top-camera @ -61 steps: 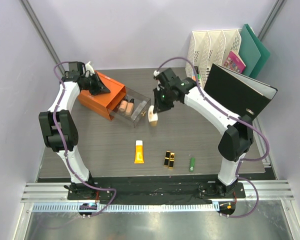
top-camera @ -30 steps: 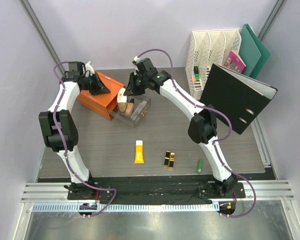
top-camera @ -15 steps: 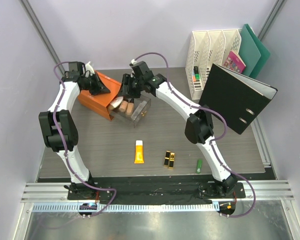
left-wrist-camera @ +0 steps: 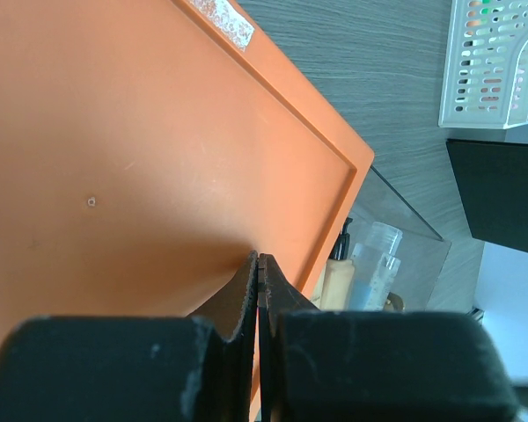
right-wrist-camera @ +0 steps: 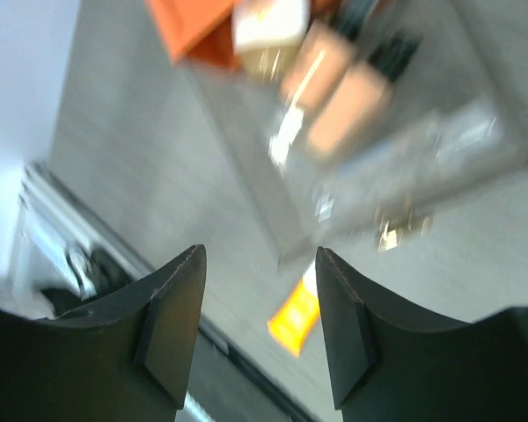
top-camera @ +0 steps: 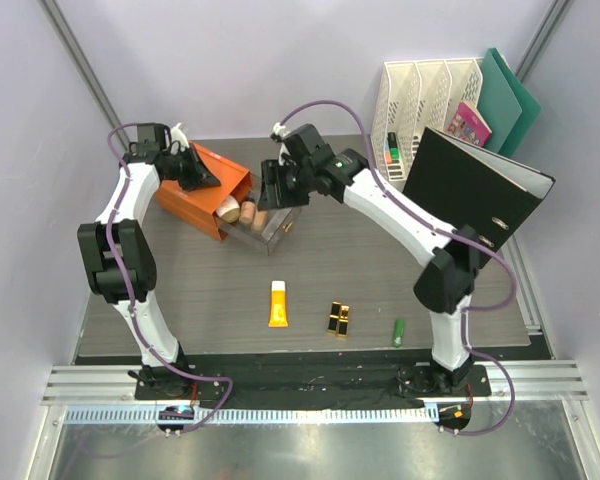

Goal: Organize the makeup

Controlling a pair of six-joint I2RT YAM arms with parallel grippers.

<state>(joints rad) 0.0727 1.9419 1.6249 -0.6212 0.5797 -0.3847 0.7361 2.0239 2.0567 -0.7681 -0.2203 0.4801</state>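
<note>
An orange box (top-camera: 195, 190) has its clear drawer (top-camera: 277, 228) pulled out. In the drawer lie a cream compact (top-camera: 227, 211) and beige dark-capped bottles (top-camera: 252, 213). My right gripper (top-camera: 277, 190) hovers over the drawer, open and empty. Its wrist view is blurred and shows the bottles (right-wrist-camera: 336, 88), the compact (right-wrist-camera: 268, 25) and the orange-yellow tube (right-wrist-camera: 295, 318) beyond my right gripper (right-wrist-camera: 258, 255). My left gripper (left-wrist-camera: 260, 259) is shut, its tips on the box top (left-wrist-camera: 141, 149). On the table lie the tube (top-camera: 278, 303), black-gold lipsticks (top-camera: 339, 318) and a green tube (top-camera: 399, 331).
A white file rack (top-camera: 420, 95) stands at the back right with green folders (top-camera: 508, 95) and a pink booklet (top-camera: 469, 123). A black binder (top-camera: 475, 190) leans in front of them, close to my right arm.
My right gripper carried the cream compact to the drawer, opened and let it go there, then drew back a little to the right. The green tube shifted slightly right. My left arm stayed still.
</note>
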